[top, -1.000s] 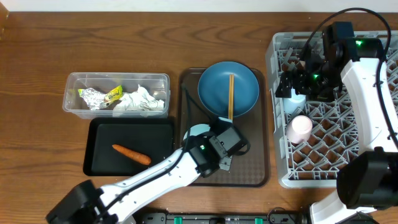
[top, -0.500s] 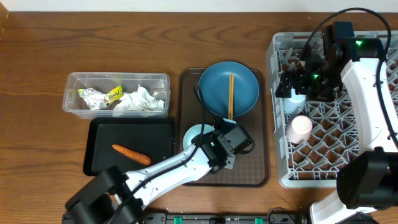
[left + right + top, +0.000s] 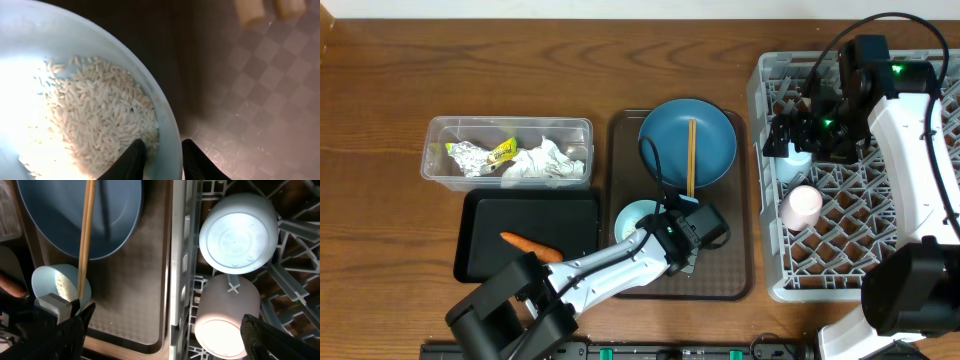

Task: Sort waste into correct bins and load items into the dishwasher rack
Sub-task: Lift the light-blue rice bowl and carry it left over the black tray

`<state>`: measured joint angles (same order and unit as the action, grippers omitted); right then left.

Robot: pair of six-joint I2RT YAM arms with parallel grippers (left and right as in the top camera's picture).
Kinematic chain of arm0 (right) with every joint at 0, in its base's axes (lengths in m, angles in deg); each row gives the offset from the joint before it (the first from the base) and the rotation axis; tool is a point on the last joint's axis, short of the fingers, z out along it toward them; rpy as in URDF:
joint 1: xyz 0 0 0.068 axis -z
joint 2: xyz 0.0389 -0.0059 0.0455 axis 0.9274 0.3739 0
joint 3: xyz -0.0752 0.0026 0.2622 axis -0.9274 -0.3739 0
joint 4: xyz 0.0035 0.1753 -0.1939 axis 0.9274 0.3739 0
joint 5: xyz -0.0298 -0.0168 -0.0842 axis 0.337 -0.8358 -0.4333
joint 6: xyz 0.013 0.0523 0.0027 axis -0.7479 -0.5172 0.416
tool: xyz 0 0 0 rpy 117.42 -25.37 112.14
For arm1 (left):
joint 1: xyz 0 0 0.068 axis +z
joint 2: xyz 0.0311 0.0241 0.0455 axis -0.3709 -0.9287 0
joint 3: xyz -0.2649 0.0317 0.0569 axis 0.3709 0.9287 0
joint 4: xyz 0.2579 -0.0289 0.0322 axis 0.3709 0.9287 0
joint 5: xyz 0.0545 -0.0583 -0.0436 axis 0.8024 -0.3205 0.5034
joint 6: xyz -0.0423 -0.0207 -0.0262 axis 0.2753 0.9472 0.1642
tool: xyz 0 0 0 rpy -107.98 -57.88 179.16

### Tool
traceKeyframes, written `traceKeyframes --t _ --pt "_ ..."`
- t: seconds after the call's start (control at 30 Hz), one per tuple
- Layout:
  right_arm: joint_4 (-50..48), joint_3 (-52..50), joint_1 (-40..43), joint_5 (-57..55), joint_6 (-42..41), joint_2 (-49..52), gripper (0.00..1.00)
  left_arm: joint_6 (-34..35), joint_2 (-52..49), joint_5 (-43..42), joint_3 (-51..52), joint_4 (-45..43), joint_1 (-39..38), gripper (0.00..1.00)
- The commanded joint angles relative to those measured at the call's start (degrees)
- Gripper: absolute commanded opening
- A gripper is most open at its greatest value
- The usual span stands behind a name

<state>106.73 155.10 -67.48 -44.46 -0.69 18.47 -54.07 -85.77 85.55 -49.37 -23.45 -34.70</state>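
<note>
The left gripper [image 3: 162, 144] straddled the glossy round bowl's [image 3: 165, 112] rim, grip unclear; the right gripper [image 3: 165, 322] hung spread above the lattice rack [image 3: 287, 227].

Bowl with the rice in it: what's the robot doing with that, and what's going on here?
The left gripper straddles the rim of the bowl of rice on the brown tray; whether it grips yet is unclear. The right gripper hangs open over the rack, where a pink cup and a light blue cup sit. The blue plate with chopsticks sits on that tray too. Tissues and a wrapper fill the clear tub; a carrot lies in the black tray.
</note>
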Motion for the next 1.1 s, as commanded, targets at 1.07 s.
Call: traceKeyframes --t 1.07 --pt "0.2 1.0 -0.2 0.4 0.2 0.4 0.99 -0.2 21.0 5.1 -0.1 9.2 2.0 0.06"
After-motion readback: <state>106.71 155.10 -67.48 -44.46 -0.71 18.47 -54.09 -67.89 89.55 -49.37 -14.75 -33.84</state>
